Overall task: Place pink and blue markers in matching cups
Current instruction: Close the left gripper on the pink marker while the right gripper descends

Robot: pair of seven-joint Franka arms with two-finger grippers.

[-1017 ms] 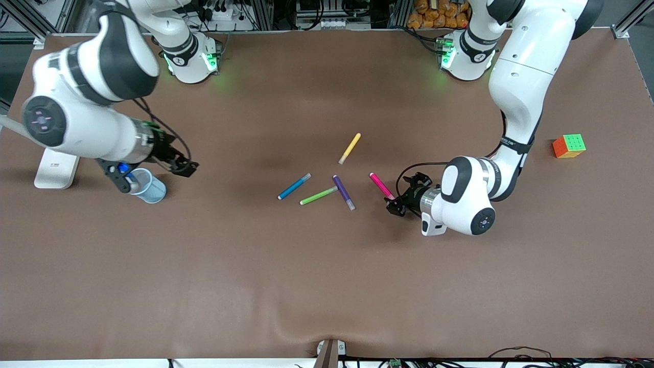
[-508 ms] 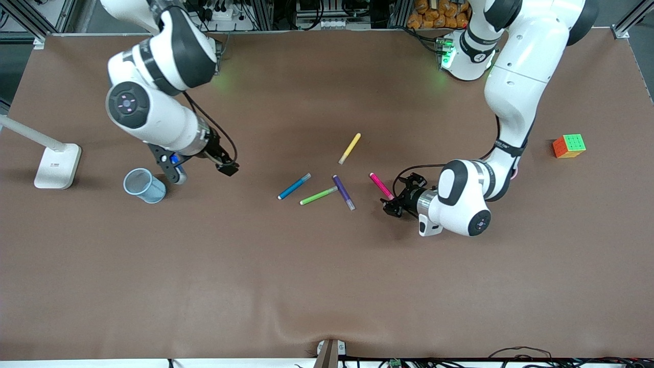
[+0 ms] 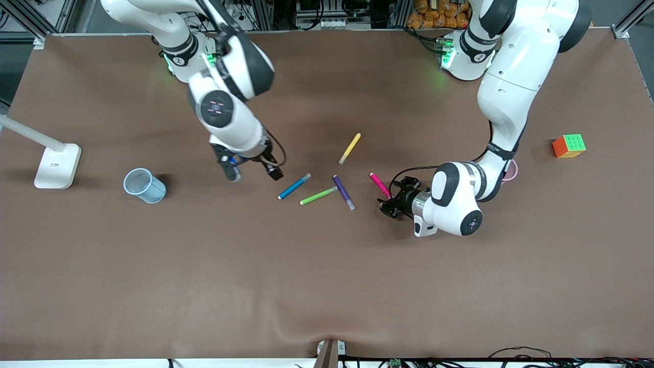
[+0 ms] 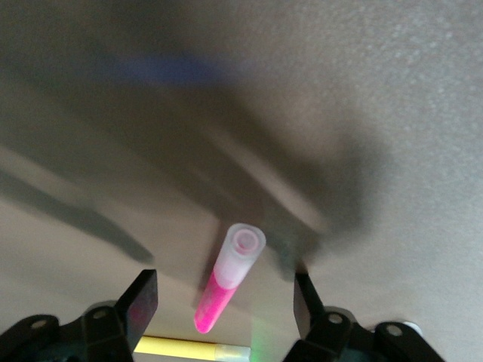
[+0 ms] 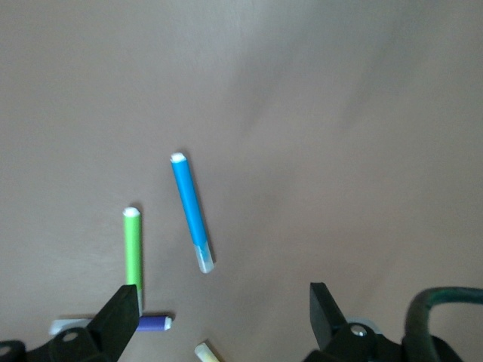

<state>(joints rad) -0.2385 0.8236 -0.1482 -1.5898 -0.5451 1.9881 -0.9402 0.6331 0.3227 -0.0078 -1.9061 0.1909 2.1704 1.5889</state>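
Note:
The pink marker lies on the table, its end between the open fingers of my left gripper, which sits low at the table; the fingers stand apart from it. It also shows in the left wrist view between the left gripper fingers. The blue marker lies nearby; my right gripper is open and empty over the table beside it. The right wrist view shows the blue marker ahead of the right gripper. The pale blue cup stands toward the right arm's end. The pink cup is mostly hidden by the left arm.
A lime green pen, a dark purple pen and a yellow pen lie among the markers. A colour cube sits toward the left arm's end. A white lamp base stands near the blue cup.
My right arm has swung from the blue cup across to the blue marker, leaving the cup standing. My left gripper has crept slightly along the pink marker.

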